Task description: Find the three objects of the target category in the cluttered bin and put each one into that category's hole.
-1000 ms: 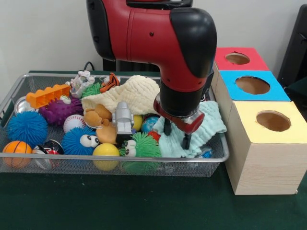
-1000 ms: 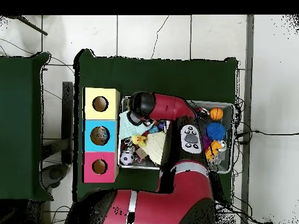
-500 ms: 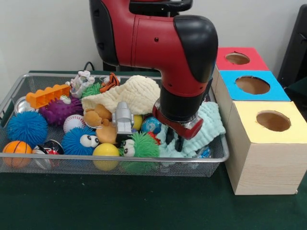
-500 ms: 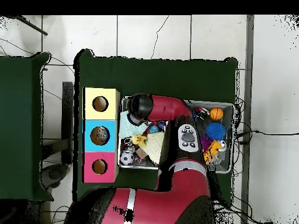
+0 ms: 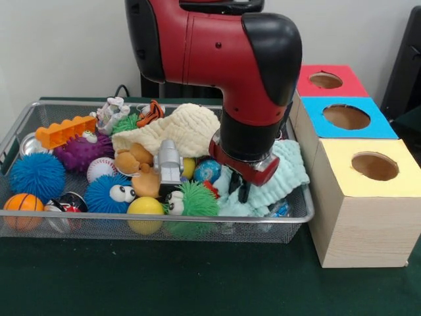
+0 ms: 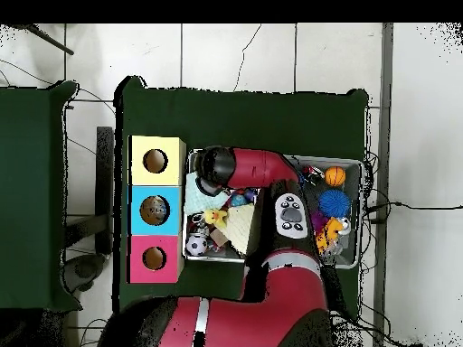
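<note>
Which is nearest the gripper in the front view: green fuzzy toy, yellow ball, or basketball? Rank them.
Measured from the gripper, pressed into the mint cloth:
1. Green fuzzy toy, just to its picture-left in the bin.
2. Yellow ball, further picture-left against the front wall.
3. Basketball, in the bin's front corner at far picture-left.

Boxes (image 5: 360, 164) right of toy-filled bin (image 5: 299, 214)
</note>
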`<state>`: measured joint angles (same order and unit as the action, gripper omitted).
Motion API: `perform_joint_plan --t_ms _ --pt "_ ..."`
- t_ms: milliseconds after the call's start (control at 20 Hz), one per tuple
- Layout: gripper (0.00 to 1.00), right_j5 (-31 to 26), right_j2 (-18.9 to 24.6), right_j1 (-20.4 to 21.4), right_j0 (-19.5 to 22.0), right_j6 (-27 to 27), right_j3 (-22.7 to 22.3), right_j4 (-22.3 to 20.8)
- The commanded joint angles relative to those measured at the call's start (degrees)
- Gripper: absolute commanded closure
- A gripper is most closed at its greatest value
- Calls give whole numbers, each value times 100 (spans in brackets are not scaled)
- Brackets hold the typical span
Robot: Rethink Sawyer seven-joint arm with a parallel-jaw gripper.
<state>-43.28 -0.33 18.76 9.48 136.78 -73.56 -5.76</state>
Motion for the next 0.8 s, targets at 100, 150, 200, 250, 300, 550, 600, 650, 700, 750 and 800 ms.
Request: perform_joint_plan --t_ms 100,150,200,250,300,550,600,650,700,750,800 --pt "100 -1074 457 1213 665 -1823 -891 -431" --pt "100 -1328 430 1470 800 -2095 -932 -497" --pt "100 -1479 445 1686 939 -2373 -1007 -565" --pt "100 -1630 459 1902 1078 -2652 -1082 -633" --pt "100 -1741 527 2051 1232 -2895 -1141 -695" --pt "100 -2027 949 2493 2058 -3864 -1483 -968" --pt "100 -2014 1023 2471 2202 -3984 -1514 -1020" --pt "100 -2000 1097 2450 2346 -4104 -1545 -1073" --pt "100 -1945 1164 2412 2466 -4208 -1567 -1131" --pt "100 -1886 1213 2369 2567 -4289 -1586 -1192" --pt "100 -1778 1242 2360 2642 -4346 -1651 -1256"
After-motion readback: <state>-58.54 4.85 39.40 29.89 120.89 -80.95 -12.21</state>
